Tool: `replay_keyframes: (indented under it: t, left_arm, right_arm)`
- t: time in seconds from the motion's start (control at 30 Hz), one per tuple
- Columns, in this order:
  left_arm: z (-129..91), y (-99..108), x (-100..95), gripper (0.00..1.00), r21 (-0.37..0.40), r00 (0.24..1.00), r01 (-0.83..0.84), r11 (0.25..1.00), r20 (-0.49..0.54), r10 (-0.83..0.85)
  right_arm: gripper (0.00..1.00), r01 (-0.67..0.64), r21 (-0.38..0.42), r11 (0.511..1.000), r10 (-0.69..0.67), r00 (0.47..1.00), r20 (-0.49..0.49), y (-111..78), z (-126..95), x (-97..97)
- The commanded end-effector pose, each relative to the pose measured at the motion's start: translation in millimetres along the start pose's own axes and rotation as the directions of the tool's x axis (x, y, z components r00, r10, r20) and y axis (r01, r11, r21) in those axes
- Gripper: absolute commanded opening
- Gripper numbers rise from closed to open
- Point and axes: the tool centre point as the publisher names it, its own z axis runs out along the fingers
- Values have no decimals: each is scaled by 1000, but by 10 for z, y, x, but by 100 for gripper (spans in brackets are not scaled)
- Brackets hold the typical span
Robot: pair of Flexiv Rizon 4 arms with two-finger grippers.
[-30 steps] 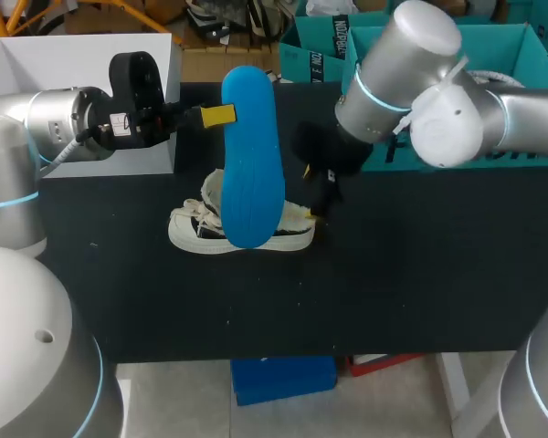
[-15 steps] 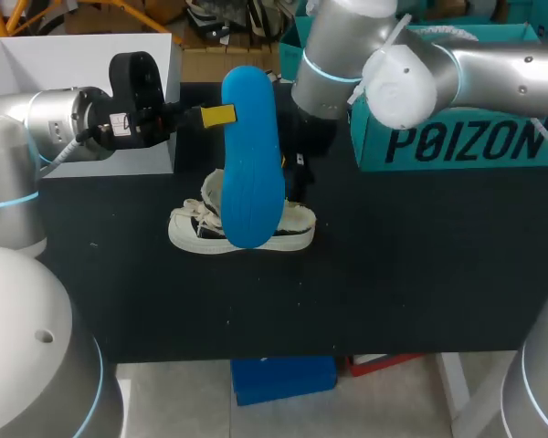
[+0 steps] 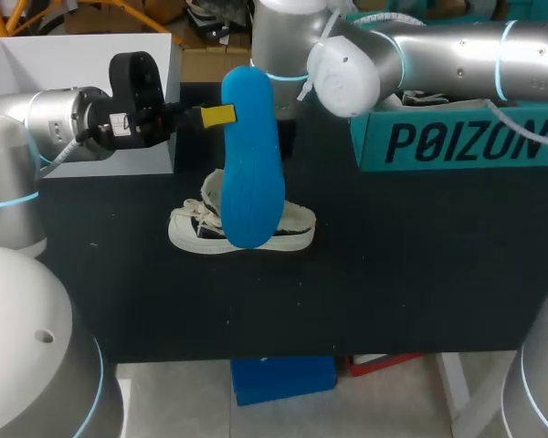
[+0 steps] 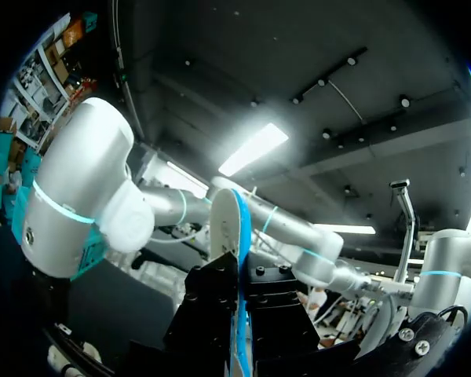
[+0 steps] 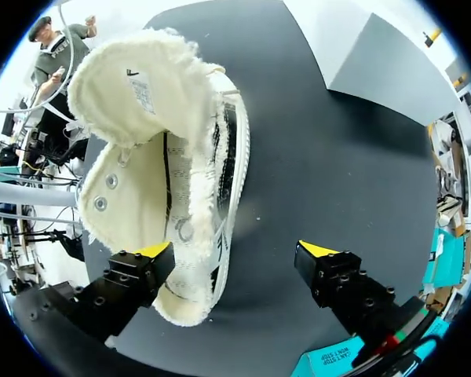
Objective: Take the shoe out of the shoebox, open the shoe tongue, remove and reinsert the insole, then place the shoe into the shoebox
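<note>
My left gripper [image 3: 215, 116] is shut on the rim of the blue insole [image 3: 252, 155] and holds it upright above the shoe. In the left wrist view the insole [image 4: 237, 236] shows edge-on between the black fingers of that gripper [image 4: 242, 310]. The white canvas shoe [image 3: 242, 228] lies on the black table with its tongue folded open. My right arm [image 3: 347, 64] reaches across to the back middle, its gripper hidden behind the insole there. In the right wrist view the right gripper [image 5: 235, 250] stands open above the shoe [image 5: 161, 173], one yellow tip over the shoe's edge.
The teal shoebox [image 3: 457, 141] stands at the back right, and its corner [image 5: 337, 361] shows beside the right gripper. A white box [image 3: 82, 55] sits at the back left. The black table [image 3: 393, 274] lies bare in front of the shoe and to its right.
My right arm has swung left and toward the back, from beside the shoe's right end to behind the insole. The left arm and insole have not moved.
</note>
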Motion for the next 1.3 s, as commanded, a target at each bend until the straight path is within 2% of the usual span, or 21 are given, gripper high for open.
replay_keyframes:
  t: [0.03, 0.27, 0.3, 0.33, 0.37, 1.3]
  left_arm:
    - [0, 15, 5, 0, 1, 1000, -2, 1000, 1, 2]
    - [0, 15, 5, 0, 1, 1000, -2, 1000, 1, 2]
    - [0, 15, 5, 0, 1, 1000, -2, 1000, 1, 2]
    - [0, 15, 5, 0, 1, 1000, -2, 1000, 1, 2]
    - [0, 15, 5, 0, 1, 1000, -2, 1000, 1, 2]
    - [0, 15, 5, 0, 1, 1000, -2, 1000, 1, 2]
  right_arm:
    - [100, 0, 76, 997, 2, 1000, -23, 93, 128, -82]
    - [100, -14, 61, 998, 16, 999, -39, 95, 254, -36]
    - [66, -15, 60, 998, 17, 999, -40, 95, 275, -27]
    - [14, -17, 58, 998, 20, 999, -41, 93, 293, -18]
    - [0, -20, 59, 998, 23, 999, -43, 92, 313, -5]
    - [0, -23, 48, 999, 25, 998, -51, 90, 329, 11]
